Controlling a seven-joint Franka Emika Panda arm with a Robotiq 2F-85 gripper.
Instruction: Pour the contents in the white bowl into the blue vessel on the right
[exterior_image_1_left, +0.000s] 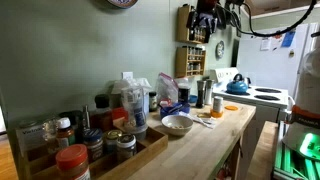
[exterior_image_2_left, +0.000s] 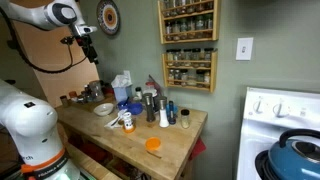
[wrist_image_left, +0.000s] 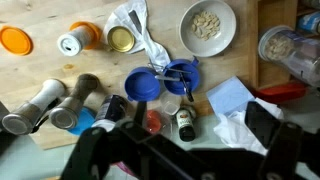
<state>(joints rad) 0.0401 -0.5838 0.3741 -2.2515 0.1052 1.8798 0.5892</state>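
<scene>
In an exterior view, the small round white bowl (exterior_image_1_left: 177, 124) sits on a cluttered pale wooden counter (exterior_image_1_left: 203, 145) against a green wall (exterior_image_1_left: 60, 50). In an exterior view, the black gripper (exterior_image_2_left: 90, 52) hangs high above the counter. In the wrist view the bowl, upper right, holds pale pieces, and the jaws stand wide apart.

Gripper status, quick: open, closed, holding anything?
Gripper: open, holding nothing; the white bowl is clear of it.
</scene>
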